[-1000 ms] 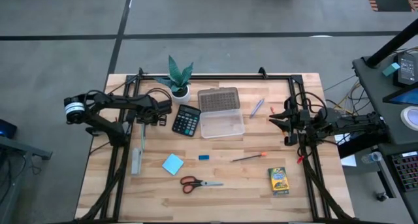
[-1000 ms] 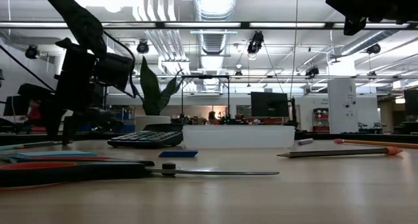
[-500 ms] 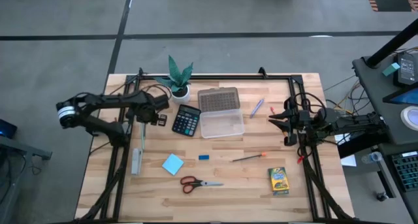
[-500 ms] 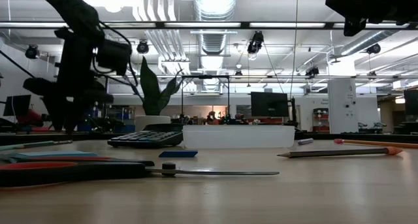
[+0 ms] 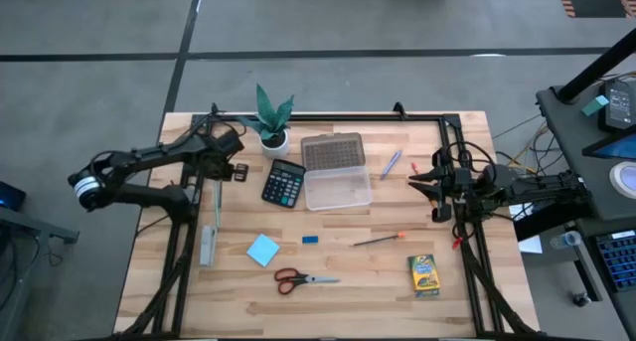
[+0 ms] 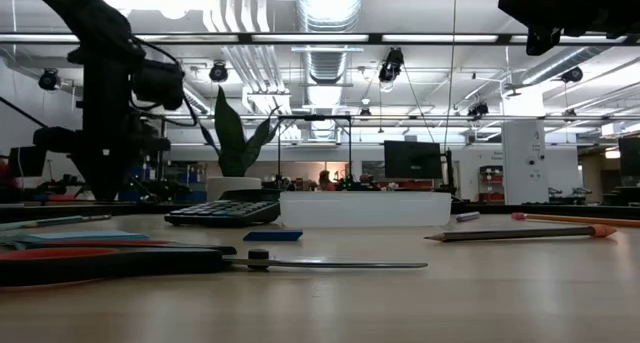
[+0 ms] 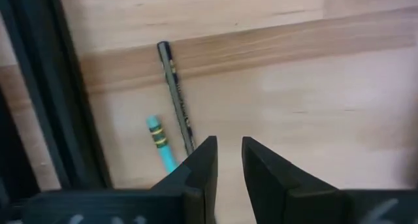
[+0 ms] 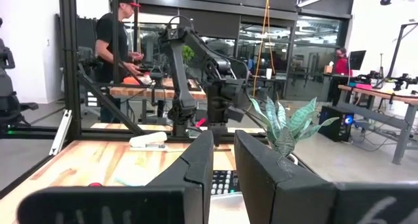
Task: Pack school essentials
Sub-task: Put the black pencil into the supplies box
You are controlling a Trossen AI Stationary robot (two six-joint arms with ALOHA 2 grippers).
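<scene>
The school essentials lie loose on the wooden table: red-handled scissors point(image 5: 303, 278), a light-blue note pad point(image 5: 262, 250), a small blue eraser point(image 5: 310, 239), an orange-tipped pencil point(image 5: 378, 240), pens point(image 5: 391, 163) and a crayon box point(image 5: 424, 275). My left gripper point(image 5: 237, 168) points down over the far left of the table, left of the calculator point(image 5: 283, 182). Its fingers are nearly together with nothing between them. Below it lie a dark pencil point(image 7: 175, 96) and a teal pencil point(image 7: 160, 142). My right gripper point(image 5: 417, 177) waits level at the right, slightly open and holding nothing.
A clear box point(image 5: 338, 190) with its grey lid point(image 5: 333, 152) behind it sits mid-table. A potted plant point(image 5: 270, 117) stands at the far edge and a grey stapler point(image 5: 208, 244) lies at the left. Black frame rails point(image 5: 179, 252) run along both sides. A person stands beyond the table point(image 8: 117, 41).
My left gripper has turned a little beside the calculator and risen a little. In the low view its fingers, apart a second ago, now stand together. Nothing on the table has moved.
</scene>
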